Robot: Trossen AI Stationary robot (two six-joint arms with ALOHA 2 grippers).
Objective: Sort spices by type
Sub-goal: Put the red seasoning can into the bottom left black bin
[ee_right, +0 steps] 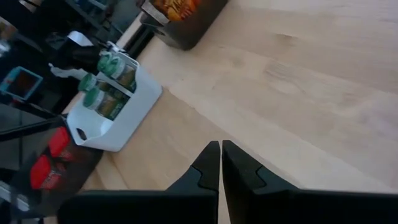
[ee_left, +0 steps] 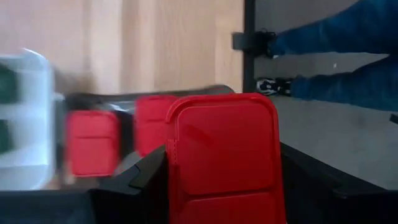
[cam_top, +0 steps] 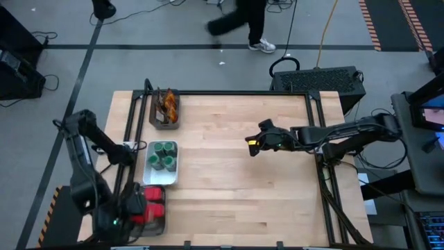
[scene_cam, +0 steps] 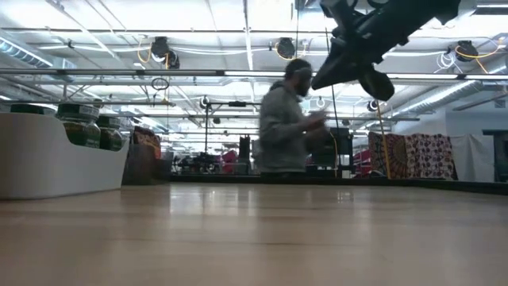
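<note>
Wooden table (cam_top: 236,173) seen from above carries three trays along its left side: brown-orange sachets (cam_top: 167,105), green-lidded jars (cam_top: 164,155), red packets (cam_top: 154,203). Left gripper (cam_top: 136,205) hangs over the red tray; right gripper (cam_top: 254,144) hovers mid-table. Low view: a person (scene_cam: 286,119) stands behind. Left wrist: fingers clamp a red packet (ee_left: 225,155). Right wrist: fingers (ee_right: 208,163) pressed together, empty

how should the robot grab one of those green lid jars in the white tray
Judging from the high view, come straight down and pinch a green-lidded jar around its round lid. The jars stand upright, packed together inside the white tray, whose walls block their lower sides, leaving the lids and upper bodies exposed.
</note>
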